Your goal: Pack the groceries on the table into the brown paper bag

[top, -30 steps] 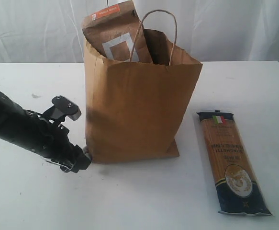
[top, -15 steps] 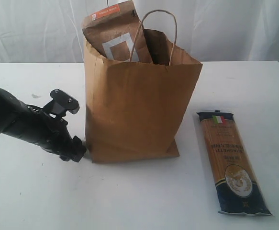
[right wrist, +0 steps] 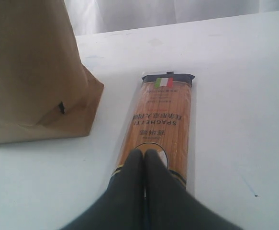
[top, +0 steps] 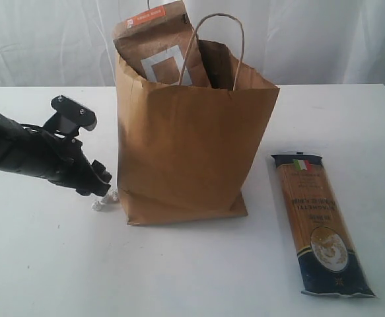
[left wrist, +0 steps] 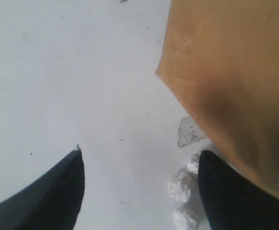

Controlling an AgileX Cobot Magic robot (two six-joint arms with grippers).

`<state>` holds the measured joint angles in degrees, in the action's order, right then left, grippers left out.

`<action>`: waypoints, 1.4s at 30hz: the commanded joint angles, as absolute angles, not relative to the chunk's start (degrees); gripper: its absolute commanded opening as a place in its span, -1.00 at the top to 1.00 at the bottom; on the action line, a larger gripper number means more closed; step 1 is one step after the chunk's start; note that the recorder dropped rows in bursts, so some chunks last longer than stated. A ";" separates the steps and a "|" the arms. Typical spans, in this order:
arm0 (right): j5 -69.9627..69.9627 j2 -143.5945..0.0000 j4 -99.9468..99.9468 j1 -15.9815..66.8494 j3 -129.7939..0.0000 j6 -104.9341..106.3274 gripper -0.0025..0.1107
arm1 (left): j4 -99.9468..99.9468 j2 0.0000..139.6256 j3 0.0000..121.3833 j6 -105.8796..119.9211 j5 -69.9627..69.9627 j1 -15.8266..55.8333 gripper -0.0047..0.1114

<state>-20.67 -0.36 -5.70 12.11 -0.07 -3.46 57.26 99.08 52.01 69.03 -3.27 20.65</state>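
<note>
The brown paper bag [top: 192,145] stands upright mid-table, with the brown pouch with an orange label [top: 158,46] poking out of its top. The long pasta pack [top: 319,221] lies flat on the table [top: 199,277] to the bag's right. My left gripper [top: 98,179] hangs open and empty just off the bag's lower left corner; in the left wrist view the left gripper [left wrist: 140,153] shows bare tabletop between its fingers and the bag's wall [left wrist: 235,72] beside one finger. My right gripper [right wrist: 144,152] is shut with nothing in it, short of the near end of the pasta pack [right wrist: 165,115].
Small white crumpled lumps [top: 104,201] lie on the table at the bag's lower left corner, close to one left finger; the lumps [left wrist: 181,184] and a pale flake [left wrist: 189,132] show in the left wrist view. A white curtain hangs behind the table.
My left arm has drawn back and up to the left, away from the bag's lower left corner. The white lumps beside the bag now show. Bag and pasta pack have not moved.
</note>
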 commanded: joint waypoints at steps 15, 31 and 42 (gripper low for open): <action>-19.96 0.00 -5.81 11.95 0.00 -3.60 0.96 | 58.44 97.40 43.97 66.13 -1.51 20.48 -0.28; -19.96 0.00 -5.81 11.95 0.00 -3.60 0.96 | 57.80 101.40 44.08 66.23 -3.25 20.48 -0.22; -20.08 0.00 -5.81 11.95 0.00 -3.60 0.96 | 57.80 102.43 44.08 66.23 -3.50 20.48 0.89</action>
